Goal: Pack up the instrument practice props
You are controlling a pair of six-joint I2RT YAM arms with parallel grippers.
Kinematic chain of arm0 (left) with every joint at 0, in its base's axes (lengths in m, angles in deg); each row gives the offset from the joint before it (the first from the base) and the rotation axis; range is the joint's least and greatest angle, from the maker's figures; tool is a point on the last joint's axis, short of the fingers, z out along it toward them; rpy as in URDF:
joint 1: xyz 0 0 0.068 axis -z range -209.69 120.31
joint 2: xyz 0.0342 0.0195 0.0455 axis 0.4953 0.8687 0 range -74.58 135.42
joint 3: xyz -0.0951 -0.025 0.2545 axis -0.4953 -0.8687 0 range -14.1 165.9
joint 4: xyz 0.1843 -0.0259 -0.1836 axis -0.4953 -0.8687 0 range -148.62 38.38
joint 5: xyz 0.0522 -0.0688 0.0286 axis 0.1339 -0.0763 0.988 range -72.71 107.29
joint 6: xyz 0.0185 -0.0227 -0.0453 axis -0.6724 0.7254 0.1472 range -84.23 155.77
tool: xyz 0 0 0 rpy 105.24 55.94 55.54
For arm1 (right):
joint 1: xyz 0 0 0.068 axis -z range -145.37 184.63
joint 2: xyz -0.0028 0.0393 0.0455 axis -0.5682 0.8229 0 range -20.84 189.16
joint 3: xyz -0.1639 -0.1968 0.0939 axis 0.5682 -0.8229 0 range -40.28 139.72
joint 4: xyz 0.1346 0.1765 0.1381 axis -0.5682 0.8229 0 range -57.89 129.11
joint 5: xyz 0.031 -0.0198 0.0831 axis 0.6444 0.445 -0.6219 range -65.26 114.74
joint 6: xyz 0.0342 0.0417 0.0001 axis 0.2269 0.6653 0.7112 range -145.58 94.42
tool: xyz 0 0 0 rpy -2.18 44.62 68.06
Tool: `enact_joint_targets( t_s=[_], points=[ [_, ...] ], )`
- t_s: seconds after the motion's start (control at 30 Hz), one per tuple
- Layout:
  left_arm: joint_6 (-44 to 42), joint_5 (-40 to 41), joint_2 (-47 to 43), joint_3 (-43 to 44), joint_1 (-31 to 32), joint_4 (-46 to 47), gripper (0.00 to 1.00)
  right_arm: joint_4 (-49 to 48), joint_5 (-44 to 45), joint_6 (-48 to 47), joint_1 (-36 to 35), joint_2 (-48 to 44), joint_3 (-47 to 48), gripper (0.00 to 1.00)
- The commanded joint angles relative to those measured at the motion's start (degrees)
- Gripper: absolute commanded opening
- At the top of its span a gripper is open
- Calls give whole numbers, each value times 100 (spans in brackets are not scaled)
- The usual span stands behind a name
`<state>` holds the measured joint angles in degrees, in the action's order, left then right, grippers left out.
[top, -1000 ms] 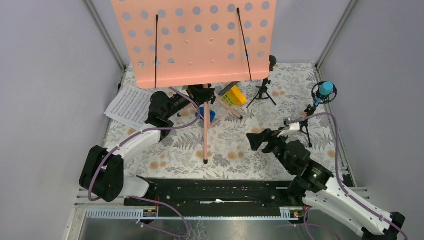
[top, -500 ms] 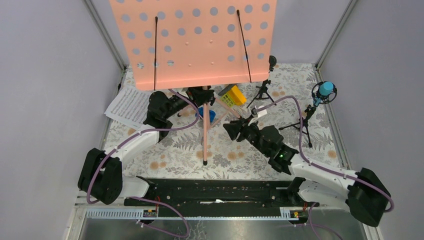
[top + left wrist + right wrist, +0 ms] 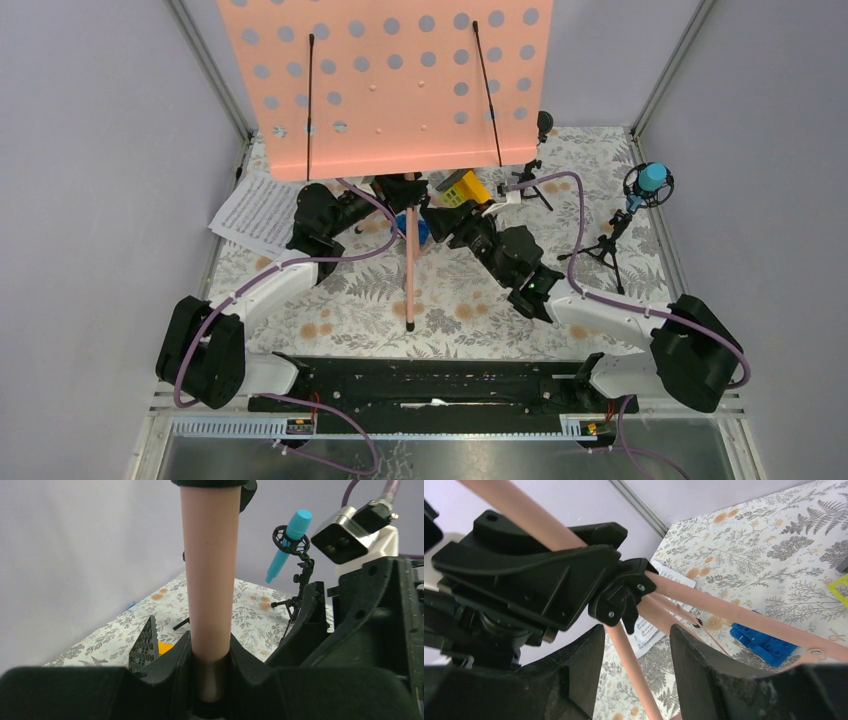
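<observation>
Clamping the pole of the pink music stand (image 3: pixel 390 80), the left end effector (image 3: pixel 210 652) is closed tight on the tube, close to the black leg hub (image 3: pixel 621 595). The right end effector (image 3: pixel 634 670) (fingers half open) straddles one pink leg by that hub. The stand is upright at the middle of the worktop (image 3: pixel 470 300). Sheet music (image 3: pixel 255 212) lies at the left edge. The black mic (image 3: pixel 543 125) and blue mic (image 3: pixel 650 180) stand on tripods toward the right.

no legible text, sheet-music pages (image 3: pixel 255 213) printed with staves too small to read
</observation>
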<state>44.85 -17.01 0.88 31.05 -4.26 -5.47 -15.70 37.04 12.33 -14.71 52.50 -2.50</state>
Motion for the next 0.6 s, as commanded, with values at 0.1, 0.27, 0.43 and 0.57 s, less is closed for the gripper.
enact_joint_targets(
  t_s=[0.1,0.27,0.43,0.57],
  points=[
    [-29,-182,14,-28,-23,-825,0,-223,438,498,-8,440,686,54],
    [-51,-162,-29,-10,-23,-885,0,-227,460,525,-10,553,783,43],
    [135,-65,-15,-125,-22,-673,0,-129,545,650,-7,483,742,20],
    [133,-117,52,-95,-21,-716,0,106,644,701,-12,454,799,11]
  ],
)
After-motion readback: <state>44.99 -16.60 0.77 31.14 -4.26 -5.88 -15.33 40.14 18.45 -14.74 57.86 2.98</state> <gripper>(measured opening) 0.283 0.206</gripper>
